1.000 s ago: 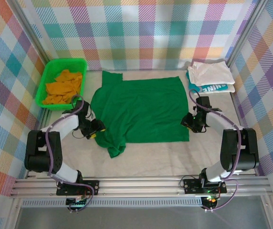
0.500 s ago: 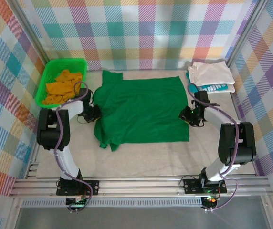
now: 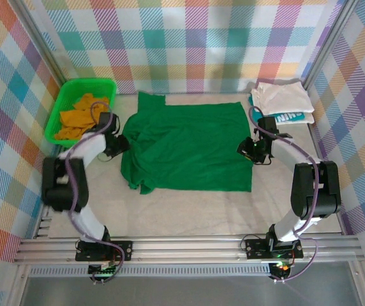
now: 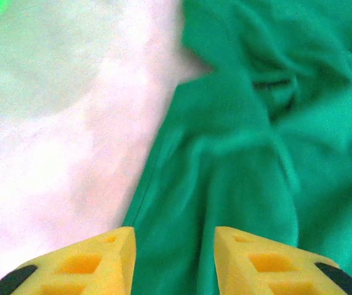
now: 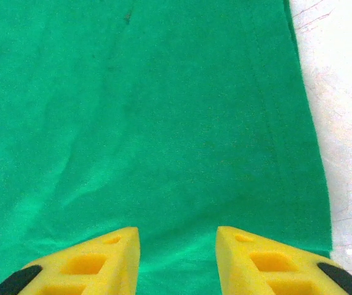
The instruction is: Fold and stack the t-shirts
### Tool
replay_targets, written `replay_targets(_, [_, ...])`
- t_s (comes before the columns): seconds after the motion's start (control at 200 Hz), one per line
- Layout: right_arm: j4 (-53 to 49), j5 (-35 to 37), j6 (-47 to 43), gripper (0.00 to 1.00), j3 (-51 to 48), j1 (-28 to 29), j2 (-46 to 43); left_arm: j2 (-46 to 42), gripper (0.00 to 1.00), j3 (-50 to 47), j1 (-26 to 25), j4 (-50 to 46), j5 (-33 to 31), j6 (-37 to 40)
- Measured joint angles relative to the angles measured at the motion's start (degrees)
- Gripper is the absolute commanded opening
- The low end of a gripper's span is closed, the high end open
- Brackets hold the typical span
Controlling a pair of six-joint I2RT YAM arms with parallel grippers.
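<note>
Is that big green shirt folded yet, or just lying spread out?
Mostly spread out: the dark green shirt lies flat across the table, only its left side bunched.

The left claw point(image 4: 175, 246) and right claw point(image 5: 177, 246) sit low, parted.

The dark green cotton t-shirt point(image 3: 189, 146) lies spread over the middle of the pale bench point(image 3: 201, 210), so the widest bare room is the strip between its near hem and the arm bases. The bright green plastic basket point(image 3: 87, 80) blocks the far left corner. A narrow bare lane runs between it and the shirt's bunched left edge. A folded white shirt point(image 3: 281, 95) on a teal one point(image 3: 292, 117) fills the far right corner. Plaid cloth walls point(image 3: 189, 44) close three sides.
</note>
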Motion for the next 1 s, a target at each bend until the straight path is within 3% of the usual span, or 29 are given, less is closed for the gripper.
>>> replay_targets(0.155, [0.8, -0.4, 0.0, 0.38, -1.8, 0.6, -0.5, -28.6, 0.56, -16.7, -3.7, 2.7, -3.1, -1.7])
replay_targets(0.29, [0.9, -0.9, 0.0, 0.38, -3.1, 0.9, -0.5, -40.4, 0.58, -27.0, -7.1, 2.9, -1.7, -5.4])
replay_targets(0.5, [2.9, -2.5, 0.4, 0.38, -3.2, 1.8, -0.5, -41.7, 0.60, -37.9, -8.4, 4.0, 1.4, -10.2])
replay_targets(0.7, [3.7, -4.3, 0.5, 0.38, -3.2, 2.2, 0.6, -32.1, 0.63, -39.1, -9.6, 12.8, 6.8, -10.5])
replay_targets(0.82, [3.8, -4.5, 0.5, 0.39, -3.2, 2.2, 0.6, -26.6, 0.45, -39.1, -10.2, 18.5, 9.1, -10.3])
replay_targets(0.91, [3.9, -4.6, 0.5, 0.38, -3.2, 2.2, 0.6, -23.8, 0.12, -38.1, -10.7, 20.4, 10.1, -9.8])
replay_targets(1.0, [3.9, -4.6, 0.6, 0.39, -3.2, 2.2, 0.6, -23.0, 0.06, -35.7, -10.9, 19.8, 10.3, -8.8])
